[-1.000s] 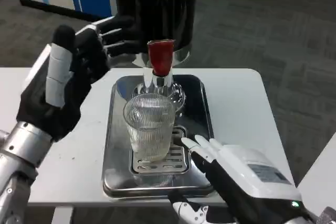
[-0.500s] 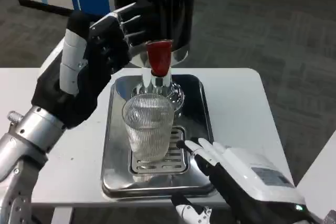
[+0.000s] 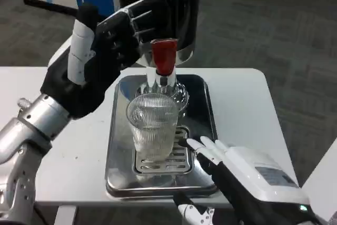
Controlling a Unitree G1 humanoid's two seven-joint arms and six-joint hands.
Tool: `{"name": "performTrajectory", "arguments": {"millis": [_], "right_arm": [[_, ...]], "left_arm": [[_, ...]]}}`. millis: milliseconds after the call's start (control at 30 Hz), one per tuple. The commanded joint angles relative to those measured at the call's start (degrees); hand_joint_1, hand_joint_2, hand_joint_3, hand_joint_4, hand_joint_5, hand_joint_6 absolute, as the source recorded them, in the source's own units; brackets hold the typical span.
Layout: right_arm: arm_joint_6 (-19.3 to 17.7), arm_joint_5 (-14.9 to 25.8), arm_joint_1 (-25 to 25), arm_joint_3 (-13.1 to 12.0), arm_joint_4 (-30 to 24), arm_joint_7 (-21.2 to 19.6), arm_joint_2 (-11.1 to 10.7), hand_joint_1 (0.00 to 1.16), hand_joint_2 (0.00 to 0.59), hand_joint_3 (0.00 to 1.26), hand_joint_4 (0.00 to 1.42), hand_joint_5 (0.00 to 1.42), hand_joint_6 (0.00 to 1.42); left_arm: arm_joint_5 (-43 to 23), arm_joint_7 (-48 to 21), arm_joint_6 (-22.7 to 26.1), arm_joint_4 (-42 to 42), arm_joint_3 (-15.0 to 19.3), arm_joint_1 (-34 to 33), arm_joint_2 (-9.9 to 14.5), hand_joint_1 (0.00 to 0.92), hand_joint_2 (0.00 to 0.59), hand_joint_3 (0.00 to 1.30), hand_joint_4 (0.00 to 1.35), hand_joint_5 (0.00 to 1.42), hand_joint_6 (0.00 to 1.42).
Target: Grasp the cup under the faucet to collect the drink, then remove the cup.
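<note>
The dispenser is cut off at the top edge, so just its dark lower body and shiny base rim show. Its faucet has a red handle, with a chrome spout below it.

The cup — clear, ribbed glass — stands upright on the slotted grate of the steel tray, just in front of and below the spout. Whether any drink is in it is hard to tell through the ribbing.

The left hand is raised beside the faucet, fingers spread and reaching toward the red handle; it holds nothing, and contact with the handle cannot be made out.

The right hand lies low at the tray's front right corner, fingers extended and apart near the cup's base — not gripping it. Its wrist is cut off by the frame. A grey label on its white back is too small to read.

The table is white.
</note>
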Motion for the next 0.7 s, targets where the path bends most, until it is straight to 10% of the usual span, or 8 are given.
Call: {"name": "performTrajectory", "arguments": {"millis": [33, 700], "right_arm": [[0.32, 0.50, 0.31, -0.24, -0.65, -0.81, -0.03, 0.45, 0.446, 0.07, 0.00, 0.00, 0.00], [0.73, 1.62, -0.46, -1.04, 0.20, -1.18, -0.41, 0.45, 0.446, 0.07, 0.00, 0.00, 0.00]], "left_arm": [[-0.04, -2.23, 0.66, 2.51, -0.14, -3.29, 0.29, 0.000, 0.035, 0.21, 0.16, 0.24, 0.17], [-0.16, -10.74, 2.15, 9.36, -0.45, -8.34, -0.11, 0.000, 0.041, 0.20, 0.15, 0.23, 0.16]]}}
